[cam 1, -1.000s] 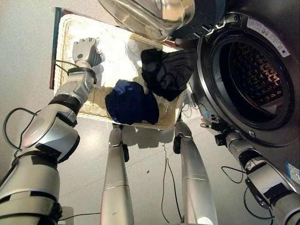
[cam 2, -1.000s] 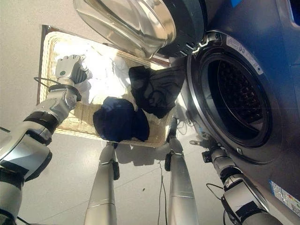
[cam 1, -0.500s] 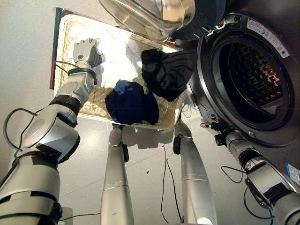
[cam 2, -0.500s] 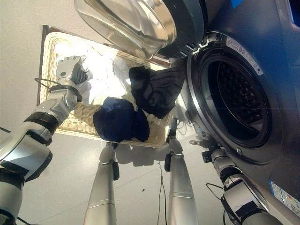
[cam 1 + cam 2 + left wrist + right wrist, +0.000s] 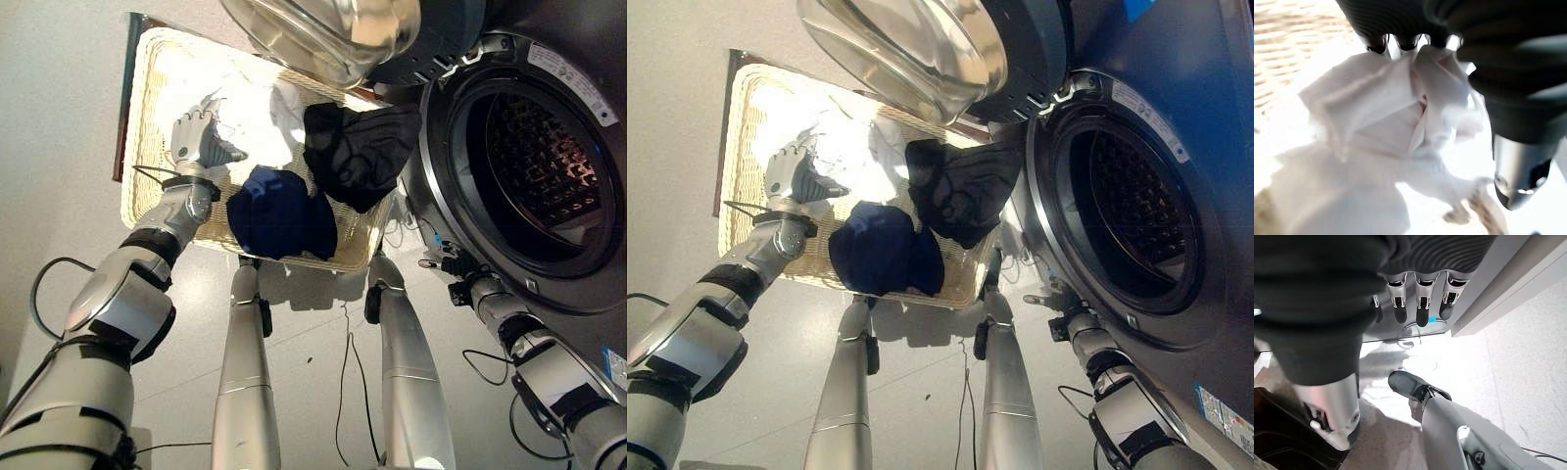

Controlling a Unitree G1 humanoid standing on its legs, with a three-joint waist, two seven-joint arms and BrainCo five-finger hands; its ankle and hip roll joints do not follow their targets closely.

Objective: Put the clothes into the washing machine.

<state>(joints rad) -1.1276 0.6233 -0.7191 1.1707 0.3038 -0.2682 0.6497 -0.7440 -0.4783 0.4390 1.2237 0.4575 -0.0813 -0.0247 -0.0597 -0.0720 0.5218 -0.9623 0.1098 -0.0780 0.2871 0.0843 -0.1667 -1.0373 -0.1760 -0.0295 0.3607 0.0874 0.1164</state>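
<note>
Wicker laundry basket [image 5: 147, 186] on the floor, just beside the open front-loading washing machine [image 5: 549, 166]; machine's glass door [image 5: 323, 34] swung out above the basket's far rim. Inside the basket: white garment [image 5: 250, 103] bunched in the part farthest from the machine's drum opening, black garment [image 5: 358, 152] at the end of the basket nearest the drum and draped over the rim there, dark blue garment [image 5: 279, 211] against the basket's near rim, touching the black one. None of the clothes in the drum [image 5: 544, 147].

Left hand [image 5: 199, 140] down in the basket on the white garment, next to the dark blue one. From the left wrist view, white cloth [image 5: 1381, 127] gathered in folds right up against the fingers [image 5: 1406, 43] and thumb [image 5: 1518, 171]; fingers spread open against the fabric, not gripping the white garment, with basket weave [image 5: 1283, 29] visible past the cloth.

Right hand [image 5: 1418, 296] low beside the washing machine's front, on the side of the drum opening toward the basket, well apart from the clothes. Fingers straight and relaxed, grasping nothing, thumb [image 5: 1334, 416] standing apart from them.
</note>
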